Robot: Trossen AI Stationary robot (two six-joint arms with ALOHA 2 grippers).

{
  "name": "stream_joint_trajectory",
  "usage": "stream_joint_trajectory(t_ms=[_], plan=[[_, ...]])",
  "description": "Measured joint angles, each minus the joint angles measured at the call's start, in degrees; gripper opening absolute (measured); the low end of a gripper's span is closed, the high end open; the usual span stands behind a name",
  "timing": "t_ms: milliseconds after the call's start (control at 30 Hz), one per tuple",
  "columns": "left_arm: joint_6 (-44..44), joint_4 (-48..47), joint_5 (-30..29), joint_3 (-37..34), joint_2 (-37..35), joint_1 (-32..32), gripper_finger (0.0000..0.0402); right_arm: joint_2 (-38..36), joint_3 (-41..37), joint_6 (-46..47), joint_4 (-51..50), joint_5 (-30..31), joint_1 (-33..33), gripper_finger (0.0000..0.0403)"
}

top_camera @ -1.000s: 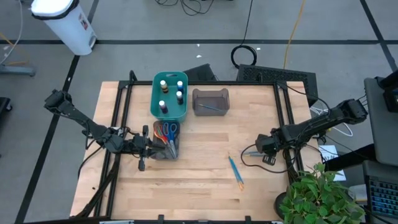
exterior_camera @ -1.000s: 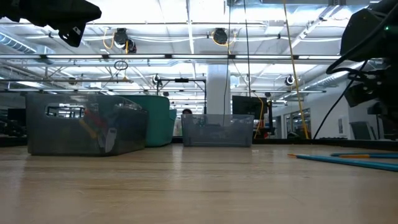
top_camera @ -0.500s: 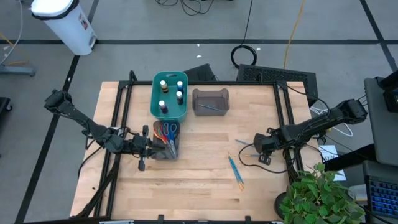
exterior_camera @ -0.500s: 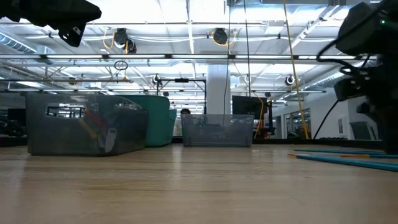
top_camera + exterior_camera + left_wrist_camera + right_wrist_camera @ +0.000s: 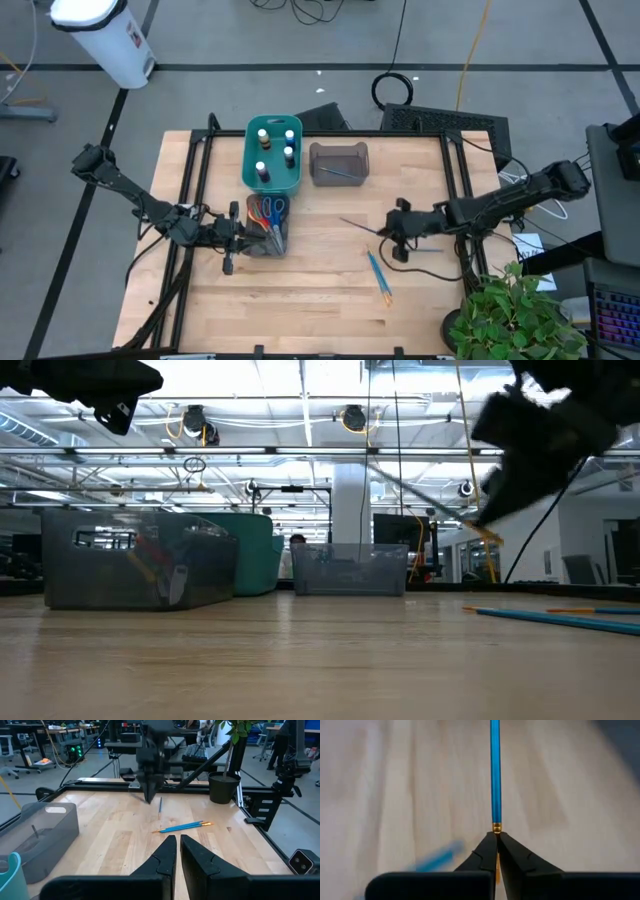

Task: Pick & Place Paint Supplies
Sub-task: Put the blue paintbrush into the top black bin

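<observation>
Right wrist view: right pincer (image 5: 496,836) is clamped on a thin blue brush (image 5: 495,770), held above the tabletop (image 5: 330,270). Two more brushes (image 5: 380,277) are seen lying just beside it. Left pincer (image 5: 175,842) is closed together, empty, beside the grey bin (image 5: 266,232) of scissors (image 5: 263,211).

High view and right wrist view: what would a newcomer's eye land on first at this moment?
The right gripper, over the table's right half, shut on a thin blue brush that sticks out ahead of its fingers. Next, two more brushes lying on the wood in front of it. Then the teal bin of bottles at the back left, with the left gripper shut beside the scissors bin.
</observation>
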Motion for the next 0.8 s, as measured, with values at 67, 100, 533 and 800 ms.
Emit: stream_joint_trajectory(t_ms=[67, 100, 533, 800], plan=[[0.00, 0.00, -0.01, 0.00, 0.00, 0.02, 0.0033, 0.04, 0.00, -2.86, 6.96, -0.03, -1.83, 0.0000], [0.00, 0.00, 0.00, 0.00, 0.00, 0.02, 0.0033, 0.04, 0.00, -4.16, 10.43, -0.02, -2.85, 0.0000], [0.00, 0.00, -0.01, 0.00, -0.01, 0.01, 0.0033, 5.82, 0.09, -13.23, 37.87, -6.88, -18.88, 0.0000], [-0.01, 0.00, 0.00, 0.00, -0.02, 0.01, 0.0033, 14.49, 7.06, -15.69, 38.26, -11.46, -29.36, 0.0000]])
